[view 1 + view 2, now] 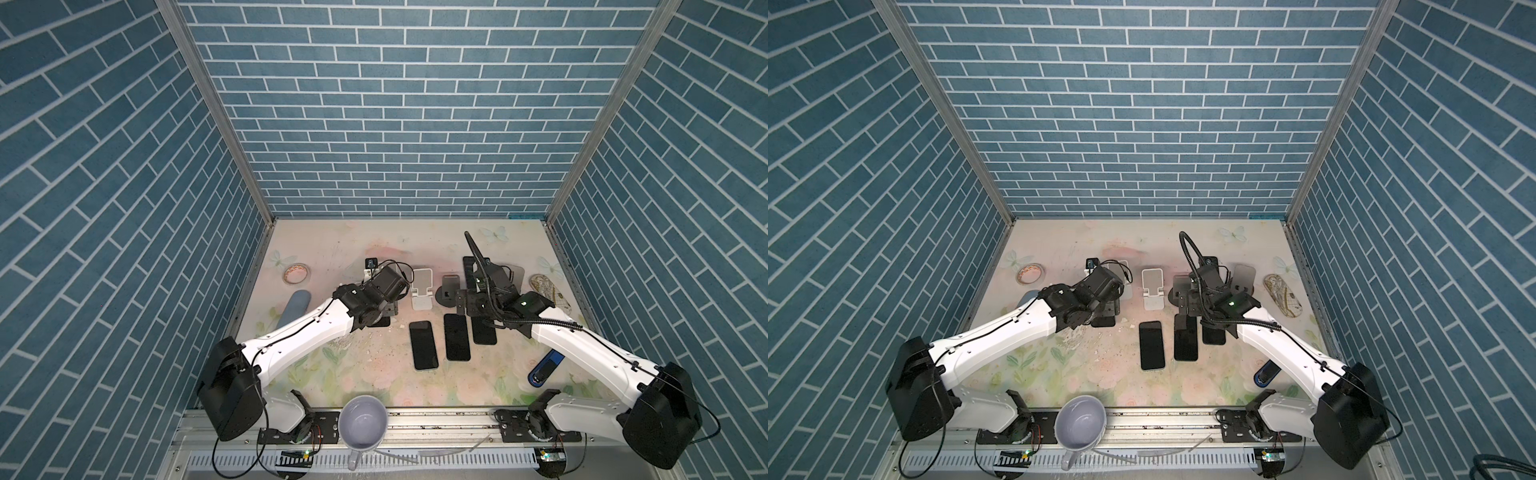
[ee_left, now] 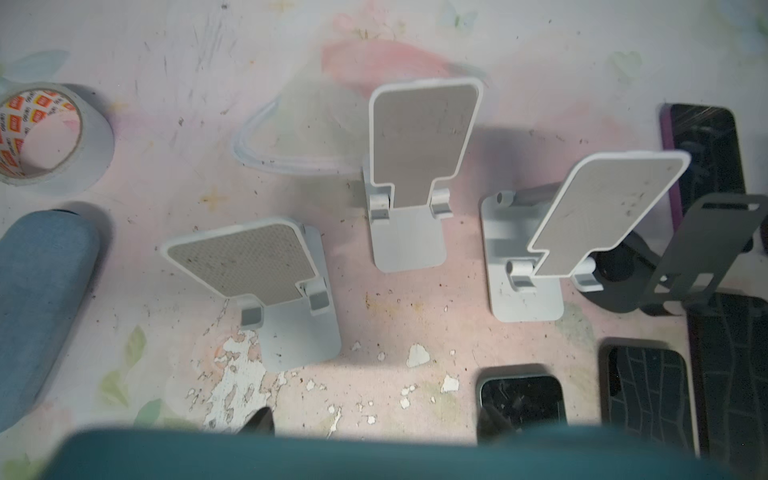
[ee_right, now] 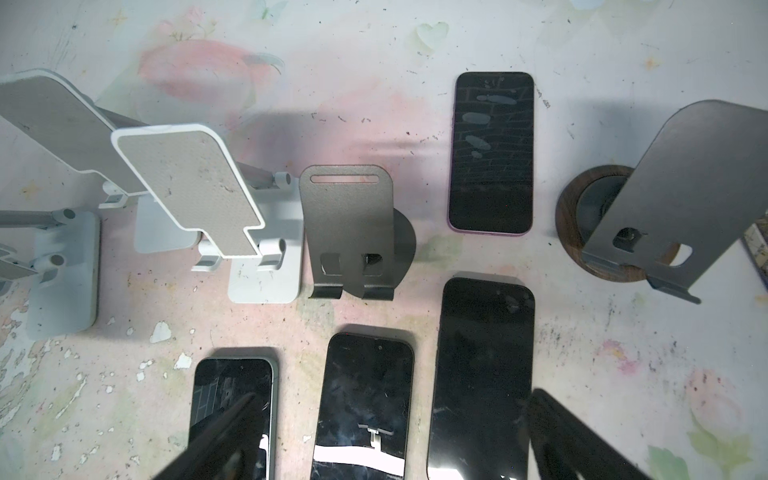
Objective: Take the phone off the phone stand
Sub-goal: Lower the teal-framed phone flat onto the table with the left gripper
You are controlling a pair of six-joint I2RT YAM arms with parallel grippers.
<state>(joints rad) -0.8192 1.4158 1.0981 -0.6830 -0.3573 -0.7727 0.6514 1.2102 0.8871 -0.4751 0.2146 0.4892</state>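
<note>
Your left end effector [image 2: 376, 415] is clamped on the teal phone [image 2: 374, 457], which shows in the left wrist view as a wide blurred band close to the lens. The phone is off the leftmost white stand [image 2: 282, 286] and sits apart from it, on the side nearer the arm bases. In both top views only a dark corner of the phone shows under that wrist. Your right end effector [image 3: 392, 395] hangs with its fingers wide apart, gripping nothing, above the dark phones [image 1: 423, 345] lying flat in a row on the desk [image 1: 332, 374], near the black stand [image 3: 349, 232]
</note>
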